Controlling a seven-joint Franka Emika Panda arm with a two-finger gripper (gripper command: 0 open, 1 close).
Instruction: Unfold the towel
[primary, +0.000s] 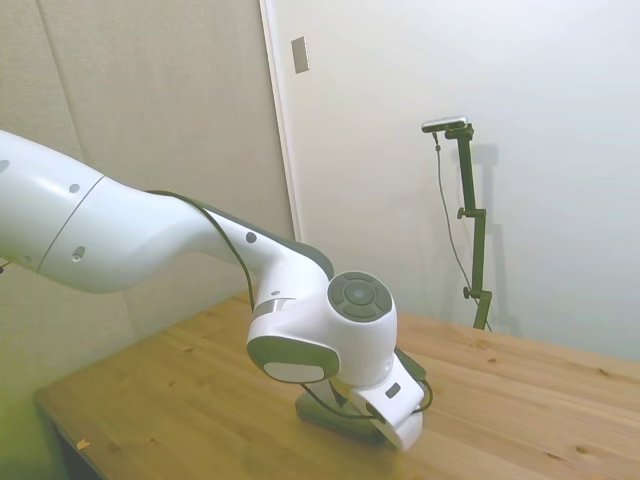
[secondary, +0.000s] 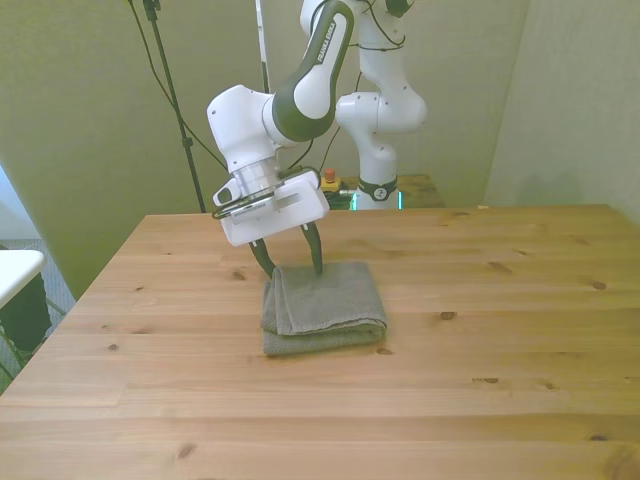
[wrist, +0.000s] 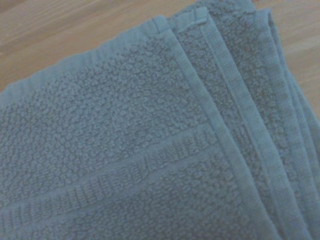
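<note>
the folded grey towel (secondary: 323, 307) is seen near the middle of the table (secondary: 500, 400). the hand (secondary: 290, 258) is spread over its far edge, nothing pinched. soft, limp terry is expected; only the top hemmed layer (wrist: 200, 100) should be taken.

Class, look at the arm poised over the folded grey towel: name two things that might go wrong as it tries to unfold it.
1. The towel lies in several stacked layers, their hems bunched close together in the wrist view. The open gripper, at the far edge, may pinch more than one layer and lift the whole bundle.
2. The towel rests loose on the smooth table. A pull may drag it along instead of opening it.
</note>
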